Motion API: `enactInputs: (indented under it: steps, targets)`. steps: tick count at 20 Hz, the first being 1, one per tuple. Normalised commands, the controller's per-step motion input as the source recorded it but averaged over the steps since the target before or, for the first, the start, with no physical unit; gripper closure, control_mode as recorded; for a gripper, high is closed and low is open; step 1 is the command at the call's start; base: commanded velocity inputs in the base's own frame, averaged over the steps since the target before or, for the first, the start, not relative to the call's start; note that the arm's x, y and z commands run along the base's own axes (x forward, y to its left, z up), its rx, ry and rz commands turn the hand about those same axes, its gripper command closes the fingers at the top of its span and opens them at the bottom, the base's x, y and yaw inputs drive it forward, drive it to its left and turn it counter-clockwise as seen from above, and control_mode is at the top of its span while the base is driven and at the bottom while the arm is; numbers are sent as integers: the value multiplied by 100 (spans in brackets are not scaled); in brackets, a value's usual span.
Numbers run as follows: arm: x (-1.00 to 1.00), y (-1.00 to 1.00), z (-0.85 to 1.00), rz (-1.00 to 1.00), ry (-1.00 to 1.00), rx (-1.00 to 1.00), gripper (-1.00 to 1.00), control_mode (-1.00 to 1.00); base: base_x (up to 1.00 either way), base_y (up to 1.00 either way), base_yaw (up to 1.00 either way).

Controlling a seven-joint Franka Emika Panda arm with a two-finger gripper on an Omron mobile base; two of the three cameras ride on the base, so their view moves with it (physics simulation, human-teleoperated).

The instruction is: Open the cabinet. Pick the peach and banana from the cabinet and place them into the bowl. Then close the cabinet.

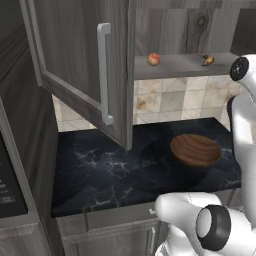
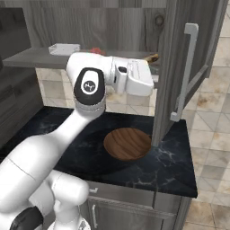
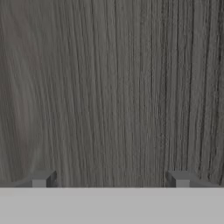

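Left base view gives you cabinet (image 1: 85, 65) door open, peach (image 1: 153, 59) and, probably, banana (image 1: 208, 60) on shelf, bowl (image 1: 195, 149) on tabletop (image 1: 110, 170); jaws spread wide, empty.

One peach (image 1: 153, 59), one banana (image 1: 208, 60), one bowl (image 1: 195, 149), two open doors (image 1: 82, 60).

Glossy white rounded arm (image 2: 54, 148) links, black circular joint caps, small grey mark on one cap
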Motion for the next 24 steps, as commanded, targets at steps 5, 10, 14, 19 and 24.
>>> enactInputs:
  steps: [5,10,14,19,24]
  targets:
    - [-24,100,30,6,-3,-3,-100,-100,0,0,0]
    - [-14,81,33,22,1,0,-100,-100,0,0,0]
    - [-8,58,6,35,11,-1,-100,-100,0,0,0]
    - [-3,10,-2,51,16,0,-100,-100,0,0,0]
    - [0,0,-10,51,1,11,-100,-100,0,0,0]
